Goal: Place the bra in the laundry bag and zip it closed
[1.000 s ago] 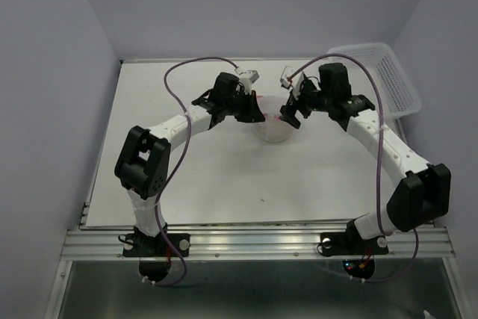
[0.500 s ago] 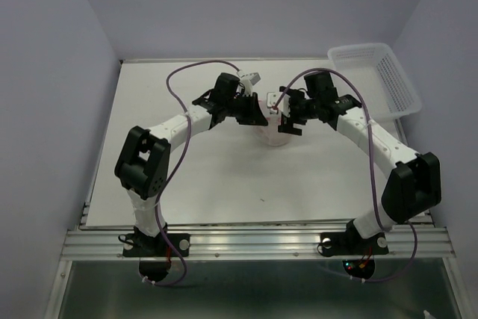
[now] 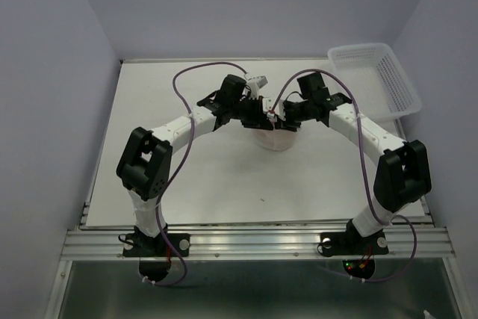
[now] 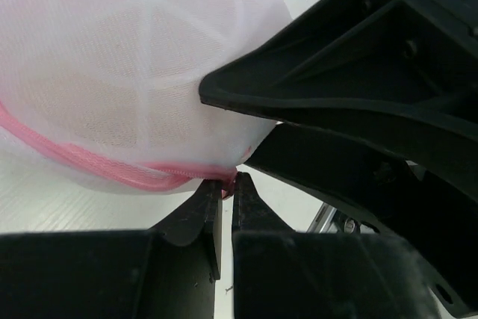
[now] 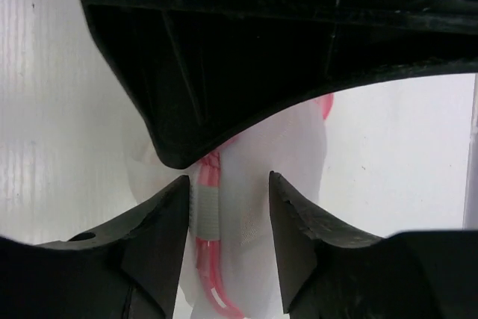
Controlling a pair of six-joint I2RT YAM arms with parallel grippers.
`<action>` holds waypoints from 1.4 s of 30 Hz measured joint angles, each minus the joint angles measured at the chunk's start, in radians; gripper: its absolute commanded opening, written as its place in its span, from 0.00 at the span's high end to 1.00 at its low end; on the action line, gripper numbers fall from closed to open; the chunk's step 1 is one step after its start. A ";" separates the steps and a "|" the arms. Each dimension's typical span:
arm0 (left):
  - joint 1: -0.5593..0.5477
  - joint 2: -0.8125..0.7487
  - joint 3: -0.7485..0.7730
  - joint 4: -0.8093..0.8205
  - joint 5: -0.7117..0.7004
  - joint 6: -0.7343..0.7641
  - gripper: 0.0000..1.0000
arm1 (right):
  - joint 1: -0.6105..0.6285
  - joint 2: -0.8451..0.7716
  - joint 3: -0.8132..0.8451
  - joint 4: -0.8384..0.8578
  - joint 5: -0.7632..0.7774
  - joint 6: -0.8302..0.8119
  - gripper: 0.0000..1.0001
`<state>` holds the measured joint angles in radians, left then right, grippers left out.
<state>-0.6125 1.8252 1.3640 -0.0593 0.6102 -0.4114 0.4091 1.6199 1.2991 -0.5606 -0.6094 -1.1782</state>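
Note:
The laundry bag [image 3: 272, 138], a white mesh pouch with a pink zipper band [image 4: 89, 162], sits mid-table between both grippers. A faint beige shade, the bra [image 4: 104, 113], shows through the mesh. My left gripper [image 3: 263, 116] is shut on the pink band's end [image 4: 228, 181] at the bag's rim. My right gripper [image 3: 282, 119] faces it from the right, its jaws apart either side of the bag's edge [image 5: 291, 184]. The zipper band with a grey tab [image 5: 205, 203] lies next to its left finger [image 5: 160, 229]. Each gripper's black body fills much of the other's wrist view.
A rigid white slotted basket [image 3: 381, 72] stands at the back right corner of the white table [image 3: 187, 177]. Purple cables loop above both arms.
The right arm has swung left to the bag, and its jaws have narrowed around the bag's edge. The left gripper has kept its pinch and shifted slightly right.

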 measured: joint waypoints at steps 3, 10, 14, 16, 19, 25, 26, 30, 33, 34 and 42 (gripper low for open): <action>0.000 -0.002 0.010 -0.013 -0.002 0.010 1.00 | 0.000 0.029 0.025 0.001 -0.006 0.010 0.77; 0.001 -0.014 0.010 -0.012 -0.008 0.005 0.96 | 0.000 0.025 0.013 0.008 -0.016 -0.024 0.92; -0.002 -0.036 -0.014 0.005 -0.002 -0.016 0.66 | 0.000 -0.013 -0.015 0.011 -0.024 -0.049 0.91; -0.002 -0.053 -0.030 0.021 0.000 -0.024 0.56 | 0.000 -0.029 -0.021 0.010 -0.027 -0.054 0.91; -0.004 -0.076 -0.047 0.034 0.000 -0.033 0.52 | 0.003 -0.048 -0.023 0.010 -0.028 -0.056 0.91; -0.014 -0.087 -0.070 0.085 -0.002 -0.062 0.52 | 0.003 -0.061 -0.034 0.010 -0.039 -0.048 0.92; -0.016 -0.087 -0.074 0.092 -0.003 -0.067 0.52 | 0.003 -0.063 -0.036 0.009 -0.039 -0.047 0.91; -0.026 -0.087 -0.081 0.117 -0.006 -0.085 0.56 | 0.001 -0.070 -0.038 0.004 -0.036 -0.031 0.91; -0.033 -0.087 -0.083 0.126 -0.016 -0.089 0.55 | -0.003 -0.071 -0.038 0.005 -0.037 -0.013 0.92; -0.036 -0.087 -0.090 0.135 -0.020 -0.089 0.54 | -0.003 -0.071 -0.038 0.004 -0.036 -0.001 0.92; -0.061 -0.113 -0.169 0.175 -0.064 -0.105 0.49 | -0.002 -0.068 -0.023 0.012 -0.048 0.078 0.92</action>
<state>-0.6735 1.7123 1.1950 0.1162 0.5461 -0.5159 0.4072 1.5517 1.2758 -0.5488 -0.6579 -1.1000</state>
